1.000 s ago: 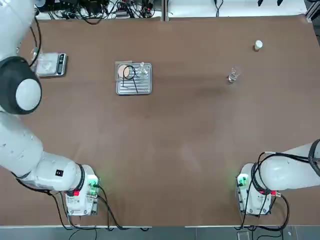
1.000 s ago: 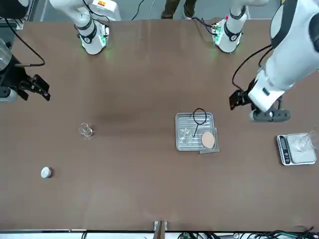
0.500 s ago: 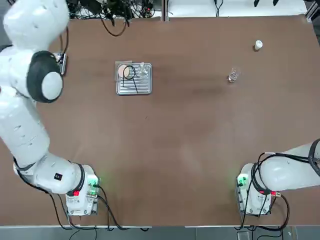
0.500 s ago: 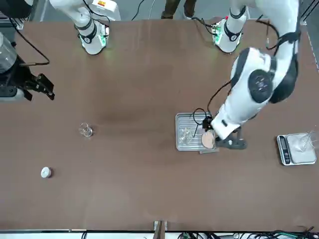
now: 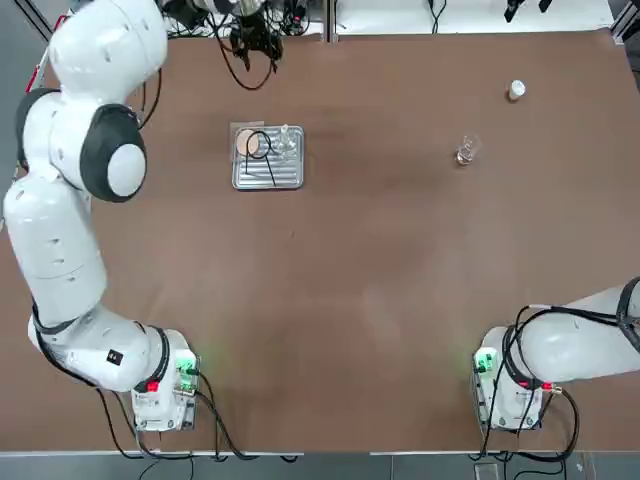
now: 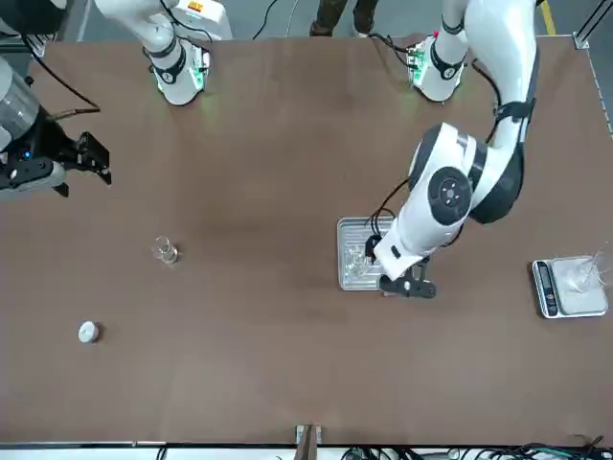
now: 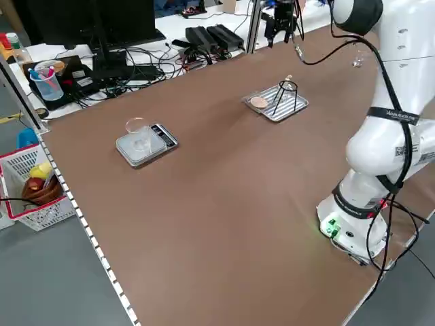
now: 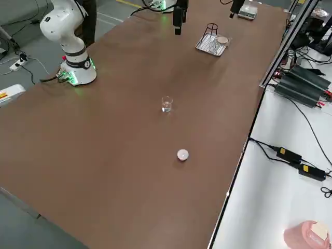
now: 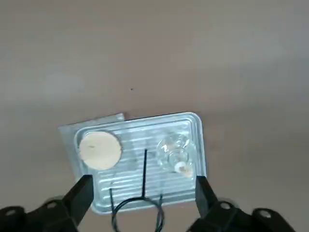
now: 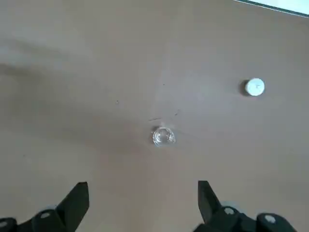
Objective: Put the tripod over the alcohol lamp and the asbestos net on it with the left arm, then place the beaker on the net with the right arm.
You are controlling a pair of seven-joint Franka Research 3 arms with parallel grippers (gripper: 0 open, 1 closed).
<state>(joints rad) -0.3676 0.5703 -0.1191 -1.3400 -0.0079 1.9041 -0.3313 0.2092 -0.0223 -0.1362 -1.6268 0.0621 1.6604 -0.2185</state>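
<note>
Reaching out over the wide brown bench (image 5: 380,260), the big white jointed left arm (image 5: 60,215) had swung in from the scale's side within the last second and now hung above the ribbed silver tray (image 5: 268,172). Its dark end effector (image 9: 143,205) stood with fingers spread wide and empty, straddling the tray in the wrist view. The white right arm (image 5: 580,345) had kept parked at its own side, its end effector (image 10: 143,208) likewise open and holding nothing.

On the tray lay the thin black wire tripod (image 5: 262,150), beside the small grey mesh asbestos net with its tan disc (image 5: 247,143) and the tiny clear glass alcohol lamp (image 5: 287,140). The small clear glass beaker (image 5: 466,150) stood well apart, near a little white capped bottle (image 5: 516,90). Judging by this, the approach was still under way and the tripod pick came next.
</note>
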